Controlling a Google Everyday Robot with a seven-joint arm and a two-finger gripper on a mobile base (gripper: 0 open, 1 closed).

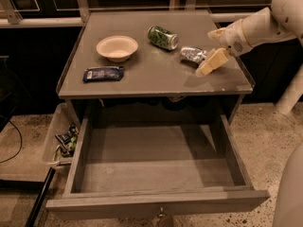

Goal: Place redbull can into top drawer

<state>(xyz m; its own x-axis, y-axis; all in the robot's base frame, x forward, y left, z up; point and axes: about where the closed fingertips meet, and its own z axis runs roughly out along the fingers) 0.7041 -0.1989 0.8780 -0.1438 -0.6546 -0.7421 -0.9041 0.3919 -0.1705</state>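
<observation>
The redbull can point(191, 55) lies on its side on the grey tabletop point(151, 77), right of centre. My gripper point(210, 49) comes in from the right at tabletop height. It is open, with one cream finger point(211, 63) just right of the can's end and the other above it; nothing is held. The top drawer point(156, 164) is pulled fully out below the tabletop. Its flat grey bottom is bare, and a small knob point(161, 215) sits on its front.
A green-patterned can point(162, 37) lies behind the redbull can. A cream bowl point(117, 48) and a dark blue snack packet point(103, 73) sit on the left half. A clear plastic bin point(59, 141) with small items hangs left of the drawer. The robot's white body point(289, 193) is at lower right.
</observation>
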